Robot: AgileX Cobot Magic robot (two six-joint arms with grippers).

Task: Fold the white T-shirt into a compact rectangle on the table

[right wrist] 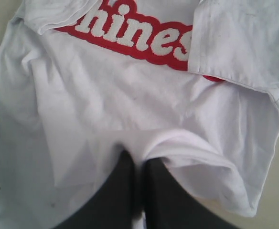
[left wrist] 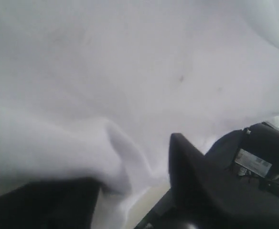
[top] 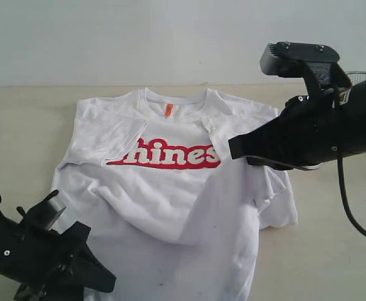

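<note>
1. The white T-shirt point(top: 183, 207) is lying front side up near the middle of the pale worktop point(top: 20, 125). Both sleeves point(top: 108, 135) are lying folded inward over the chest, and the lower part is wrinkling.
2. Only the exterior view is showing the orange neck tag point(top: 168, 110) and both arms. The red and white lettering point(top: 170, 155) is reading "hines" there, because the folded sleeves are covering its 2 ends.
3. The left wrist view is showing almost nothing but white cloth. The left end effector point(left wrist: 135, 164) is standing open at the near left edge of the shirt. Its 2 dark fingers point(left wrist: 192, 181) are apart, with a soft fold of cloth lying between them. Whether they are pressing it I cannot tell.
4. The right wrist view is showing the right end effector point(right wrist: 135, 160) closed, its 2 fingers side by side. The tips are touching a raised fold of the shirt below the lettering. Whether cloth is caught between them I cannot tell.
5. In the exterior view the right arm is reaching over the shirt's right side. It is hiding part of that sleeve and most of a silver wire basket point(top: 365, 76) at the far right. A black cable point(top: 347, 207) is hanging from this arm.
</note>
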